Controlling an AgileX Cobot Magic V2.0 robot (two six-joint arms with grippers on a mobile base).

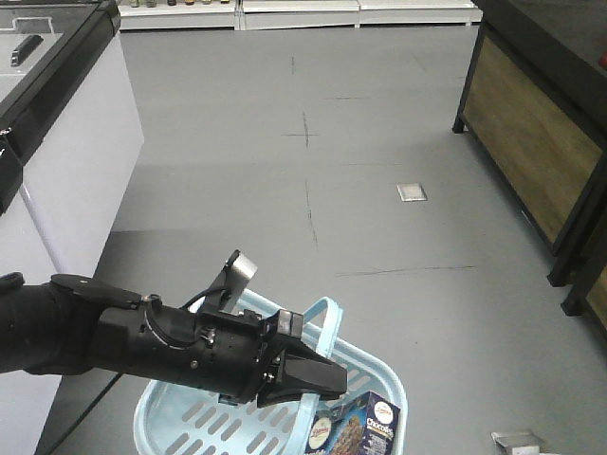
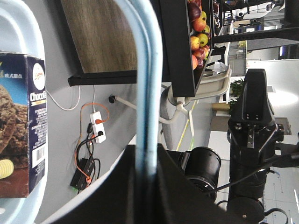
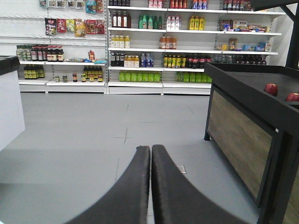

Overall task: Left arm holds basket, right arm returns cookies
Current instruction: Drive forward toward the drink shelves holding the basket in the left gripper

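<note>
The light blue basket (image 1: 180, 417) hangs at the bottom of the front view. Its looped handle (image 1: 327, 322) runs through my left gripper (image 1: 332, 381), which is shut on it. In the left wrist view the handle (image 2: 145, 70) passes straight between the black jaws of the left gripper (image 2: 147, 151). The cookies (image 1: 365, 427), a navy and brown carton, lie inside the basket and show again at the left edge (image 2: 21, 130). My right gripper (image 3: 151, 149) is shut with nothing in it, pointing over bare grey floor. The right arm (image 2: 252, 130) stands beyond the basket.
A white counter (image 1: 76, 161) stands at the left. A dark display stand with wood panels (image 1: 531, 142) holding apples (image 2: 198, 32) is at the right. Stocked shelves (image 3: 140, 46) line the far wall. A metal floor plate (image 1: 411, 192) lies ahead.
</note>
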